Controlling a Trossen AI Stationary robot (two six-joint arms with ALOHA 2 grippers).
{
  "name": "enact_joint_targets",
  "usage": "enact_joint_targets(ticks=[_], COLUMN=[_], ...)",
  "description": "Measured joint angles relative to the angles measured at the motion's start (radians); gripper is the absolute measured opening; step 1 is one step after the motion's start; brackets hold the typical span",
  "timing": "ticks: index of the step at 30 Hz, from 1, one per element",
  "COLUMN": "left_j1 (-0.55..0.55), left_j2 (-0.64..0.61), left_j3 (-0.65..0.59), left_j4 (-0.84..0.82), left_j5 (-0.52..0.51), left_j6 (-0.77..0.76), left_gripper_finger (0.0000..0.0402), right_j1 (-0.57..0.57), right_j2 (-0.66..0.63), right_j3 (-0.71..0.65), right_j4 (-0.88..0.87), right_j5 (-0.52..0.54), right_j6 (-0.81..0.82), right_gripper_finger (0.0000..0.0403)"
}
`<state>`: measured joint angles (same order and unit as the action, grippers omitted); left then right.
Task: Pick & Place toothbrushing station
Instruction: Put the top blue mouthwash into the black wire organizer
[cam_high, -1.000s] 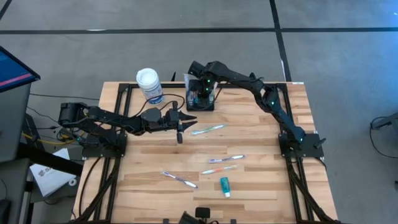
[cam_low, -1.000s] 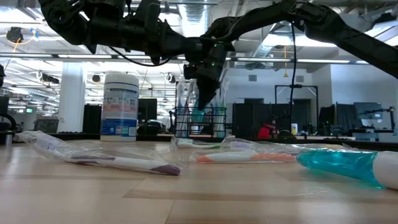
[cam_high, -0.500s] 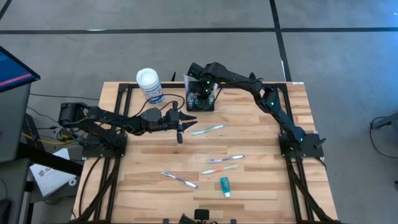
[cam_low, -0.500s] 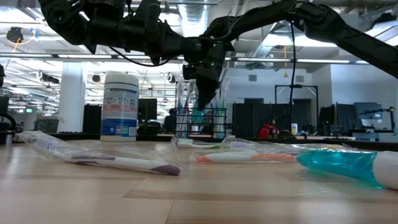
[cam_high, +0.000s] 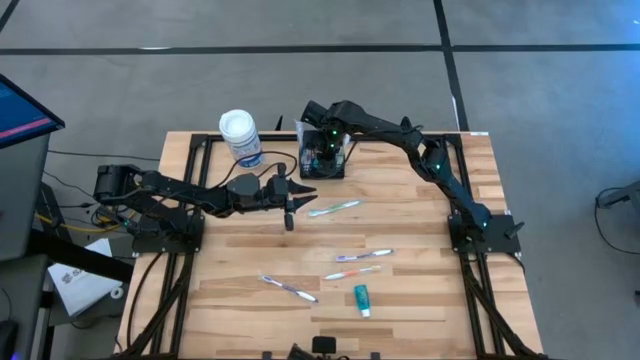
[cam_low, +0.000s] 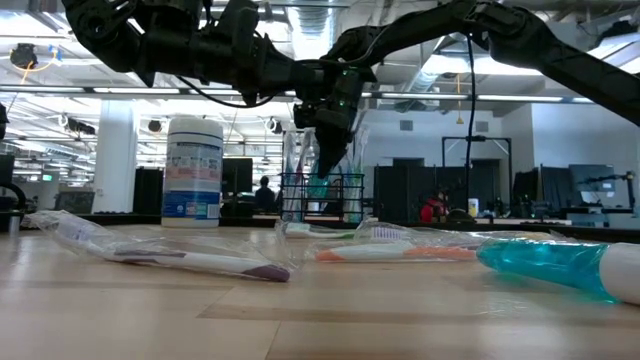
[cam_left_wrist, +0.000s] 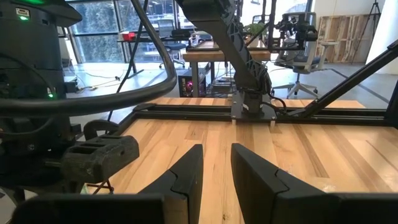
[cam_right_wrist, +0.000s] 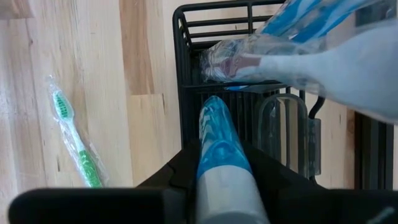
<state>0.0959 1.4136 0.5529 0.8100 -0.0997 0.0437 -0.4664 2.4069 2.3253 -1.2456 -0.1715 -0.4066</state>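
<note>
Almost nothing has shifted over the past second: both dark arms hold their poses, and in the low view only a distant person in the room behind the table has moved. At twelve o'clock on the pale wooden tabletop (cam_high: 410, 230) sits the small black wire-mesh rectangular basket (cam_high: 322, 160), with the right gripper (cam_high: 322, 150) poised directly over it. That gripper's fingers pinch a blue-and-white toothpaste tube (cam_right_wrist: 219, 155), its blue end pointing down into the basket (cam_right_wrist: 186, 87) alongside plastic-wrapped items (cam_right_wrist: 292, 50) already standing inside. At nine o'clock from the basket stands a white-lidded round canister with a blue label (cam_high: 241, 136). The left gripper (cam_high: 290, 208) hangs near the table's centre, fingers (cam_left_wrist: 186, 177) slightly apart with nothing between them. Just at its three o'clock lies a wrapped green toothbrush (cam_high: 334, 208). Toward six o'clock rest three more wrapped toothbrushes (cam_high: 362, 257), including a purple-handled one (cam_high: 289, 288), and a second teal toothpaste tube (cam_high: 361, 298).
</note>
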Motion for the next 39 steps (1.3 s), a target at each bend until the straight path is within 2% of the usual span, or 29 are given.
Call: enact_joint_targets(ticks=[9, 23, 25, 30, 33, 36, 39], left_j1=[0.000, 0.000, 0.000, 0.000, 0.000, 0.000, 0.000], left_j2=[0.000, 0.000, 0.000, 0.000, 0.000, 0.000, 0.000], left_j3=[0.000, 0.000, 0.000, 0.000, 0.000, 0.000, 0.000], left_j4=[-0.003, -0.003, -0.003, -0.004, -0.007, -0.007, -0.008], left_j5=[0.000, 0.000, 0.000, 0.000, 0.000, 0.000, 0.000], left_j6=[0.000, 0.000, 0.000, 0.000, 0.000, 0.000, 0.000], left_gripper_finger=[0.0076, 0.0076, 0.0076, 0.0076, 0.0076, 0.0076, 0.0076], right_j1=[0.000, 0.000, 0.000, 0.000, 0.000, 0.000, 0.001], right_j2=[0.001, 0.006, 0.006, 0.006, 0.005, 0.005, 0.005], right_j3=[-0.001, -0.003, -0.003, -0.003, -0.002, -0.002, -0.002], right_j4=[0.002, 0.002, 0.003, 0.001, 0.002, 0.000, -0.003], right_j5=[-0.007, -0.016, -0.015, -0.014, -0.014, -0.014, -0.014], right_j6=[0.004, -0.011, -0.008, 0.004, 0.004, 0.004, 0.007], right_gripper_finger=[0.0096, 0.0071, 0.0084, 0.0158, 0.0179, 0.0166, 0.0128])
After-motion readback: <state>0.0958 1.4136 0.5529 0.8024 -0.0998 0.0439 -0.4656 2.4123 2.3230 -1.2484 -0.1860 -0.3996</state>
